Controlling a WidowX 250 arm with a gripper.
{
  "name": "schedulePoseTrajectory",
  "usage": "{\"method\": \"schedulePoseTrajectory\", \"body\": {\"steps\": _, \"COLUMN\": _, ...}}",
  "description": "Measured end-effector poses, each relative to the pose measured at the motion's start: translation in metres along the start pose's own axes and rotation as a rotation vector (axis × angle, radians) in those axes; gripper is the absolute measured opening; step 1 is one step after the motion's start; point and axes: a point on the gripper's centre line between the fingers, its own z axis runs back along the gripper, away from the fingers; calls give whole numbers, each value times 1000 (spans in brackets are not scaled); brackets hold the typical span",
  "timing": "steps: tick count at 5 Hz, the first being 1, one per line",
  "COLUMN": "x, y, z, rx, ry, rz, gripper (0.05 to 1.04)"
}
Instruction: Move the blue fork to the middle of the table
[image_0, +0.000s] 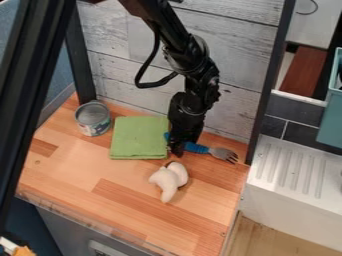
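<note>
Blue is covering the handle of the fork (194, 147), while a dull silver-grey is taking over at its head, where the tines are spreading apart and pointing toward the right edge of the wooden table (73, 172). The fork is lying toward the back right of the table, slanting a little, with its head sitting nearer the front than its handle end. The handle is looking thick beside the slimmer neck, and it is passing behind the black gripper (177, 149), which is hiding a stretch of it; a bit of blue is peeking out on the far side, close by the green cloth (139, 138). The gripper is hanging down over the handle, just beside the right edge of the cloth, and whether it is pinching the handle or sitting loose around it, one cannot tell. The cloth is lying folded into a flat square, and an open can (93, 119) is standing upright near its left side, showing a grey inside. A white, lumpy toy (169, 181) is resting in front of the gripper, apart from the fork. Pale boards are forming the wall (110, 30) behind, and a white ridged drainer (290, 167) is standing to the right.
</note>
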Motion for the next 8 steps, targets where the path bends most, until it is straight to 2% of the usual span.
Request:
{"method": "schedulePoseTrajectory", "body": {"steps": 1, "x": -2, "y": 0, "z": 0, "rx": -5, "ry": 14, "rz": -2, "gripper": 422}}
{"method": "schedulePoseTrajectory", "body": {"steps": 2, "x": -3, "y": 1, "z": -1, "rx": 0, "ry": 17, "rz": -13, "gripper": 408}}
{"method": "schedulePoseTrajectory", "body": {"steps": 3, "x": -4, "y": 7, "z": 0, "rx": 34, "ry": 24, "rz": -27, "gripper": 408}}
{"method": "schedulePoseTrajectory", "body": {"steps": 4, "x": 7, "y": 3, "z": 24, "rx": -28, "ry": -16, "rz": -13, "gripper": 408}}
{"method": "schedulePoseTrajectory", "body": {"steps": 6, "x": 11, "y": 11, "z": 69, "rx": -74, "ry": -120, "rz": -2, "gripper": 408}}
{"method": "schedulePoseTrajectory", "body": {"steps": 7, "x": 8, "y": 28, "z": 82, "rx": -66, "ry": -186, "rz": 2, "gripper": 408}}
{"method": "schedulePoseTrajectory", "body": {"steps": 8, "x": 3, "y": 42, "z": 85, "rx": -61, "ry": -244, "rz": 2, "gripper": 408}}
